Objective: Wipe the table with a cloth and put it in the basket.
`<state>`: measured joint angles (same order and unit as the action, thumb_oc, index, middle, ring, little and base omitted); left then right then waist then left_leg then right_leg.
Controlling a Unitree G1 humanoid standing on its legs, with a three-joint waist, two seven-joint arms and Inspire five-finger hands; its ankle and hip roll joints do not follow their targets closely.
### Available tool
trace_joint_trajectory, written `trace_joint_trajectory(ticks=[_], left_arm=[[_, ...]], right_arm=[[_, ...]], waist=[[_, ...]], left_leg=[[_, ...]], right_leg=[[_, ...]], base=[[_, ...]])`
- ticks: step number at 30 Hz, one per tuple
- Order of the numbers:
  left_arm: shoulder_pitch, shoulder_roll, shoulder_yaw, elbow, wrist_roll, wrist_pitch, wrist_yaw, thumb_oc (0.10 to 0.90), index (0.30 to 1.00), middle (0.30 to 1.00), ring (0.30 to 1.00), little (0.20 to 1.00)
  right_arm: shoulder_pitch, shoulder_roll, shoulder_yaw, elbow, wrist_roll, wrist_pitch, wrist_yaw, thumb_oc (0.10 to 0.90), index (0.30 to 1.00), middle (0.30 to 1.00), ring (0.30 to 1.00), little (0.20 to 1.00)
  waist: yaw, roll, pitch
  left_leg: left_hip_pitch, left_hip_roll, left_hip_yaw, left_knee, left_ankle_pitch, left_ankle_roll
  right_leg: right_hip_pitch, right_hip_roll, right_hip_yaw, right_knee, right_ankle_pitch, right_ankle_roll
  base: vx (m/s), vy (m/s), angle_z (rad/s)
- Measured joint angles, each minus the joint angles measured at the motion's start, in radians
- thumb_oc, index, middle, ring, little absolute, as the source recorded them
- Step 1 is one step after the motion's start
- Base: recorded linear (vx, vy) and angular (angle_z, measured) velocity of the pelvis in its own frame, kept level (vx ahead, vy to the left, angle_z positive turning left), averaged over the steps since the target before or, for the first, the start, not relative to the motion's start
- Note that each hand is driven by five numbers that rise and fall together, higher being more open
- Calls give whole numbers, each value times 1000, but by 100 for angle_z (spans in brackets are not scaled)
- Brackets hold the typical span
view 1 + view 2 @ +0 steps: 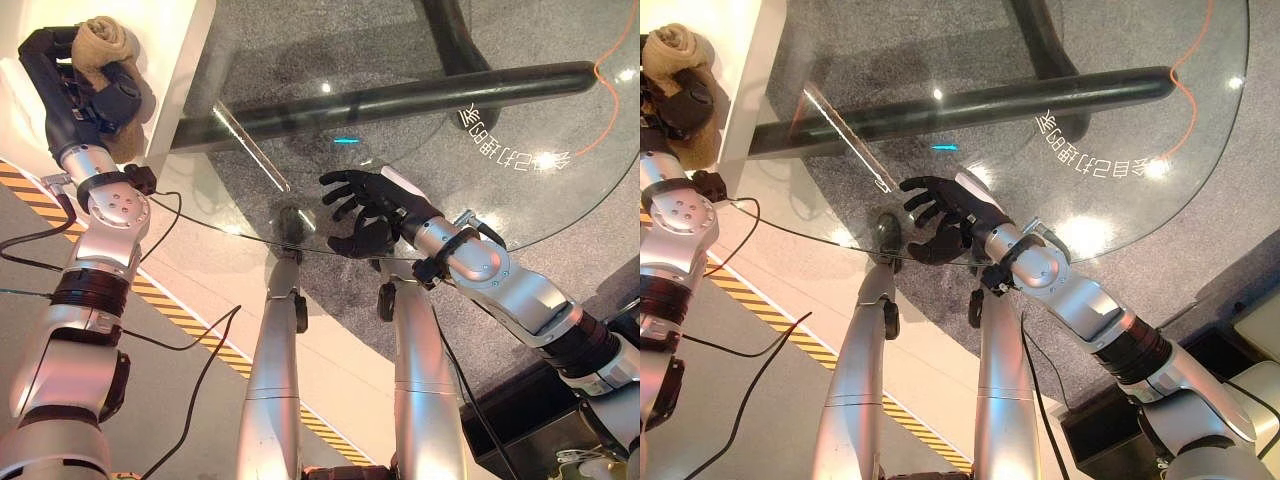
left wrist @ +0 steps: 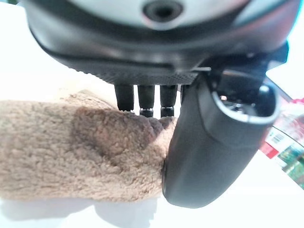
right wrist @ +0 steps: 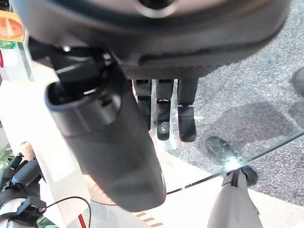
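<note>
A tan fuzzy cloth lies bunched on a white surface at the far left. My left hand is shut on it; in the left wrist view the fingers dig into the cloth and the thumb presses its side. My right hand hovers open over the near edge of the round glass table, fingers relaxed and spread, holding nothing. In the right wrist view the right hand hangs above the glass with carpet showing beneath.
Black tubular table legs run under the glass top. An orange cable lies on the grey carpet at the far right. Yellow-black striped tape crosses the floor at the left. A dark box stands at the lower right.
</note>
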<state>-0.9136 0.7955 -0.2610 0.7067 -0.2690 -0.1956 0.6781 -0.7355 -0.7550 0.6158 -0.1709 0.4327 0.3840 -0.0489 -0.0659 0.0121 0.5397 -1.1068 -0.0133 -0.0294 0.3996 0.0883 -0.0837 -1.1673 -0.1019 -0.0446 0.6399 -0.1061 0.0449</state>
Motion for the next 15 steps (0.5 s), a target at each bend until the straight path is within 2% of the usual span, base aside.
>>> trace_joint_trajectory(ticks=[15], left_arm=[[8, 0, -1, 22, 0, 35, -35, 800, 900, 900, 900, 900]], right_arm=[[33, 46, 4, 26, -39, 2, 7, 800, 900, 900, 900, 900]], waist=[[-19, -5, -2]], left_leg=[[35, -4, -3, 0, 0, 0]], right_leg=[[36, -4, -2, 0, 1, 0]], base=[[-1, -6, 0]])
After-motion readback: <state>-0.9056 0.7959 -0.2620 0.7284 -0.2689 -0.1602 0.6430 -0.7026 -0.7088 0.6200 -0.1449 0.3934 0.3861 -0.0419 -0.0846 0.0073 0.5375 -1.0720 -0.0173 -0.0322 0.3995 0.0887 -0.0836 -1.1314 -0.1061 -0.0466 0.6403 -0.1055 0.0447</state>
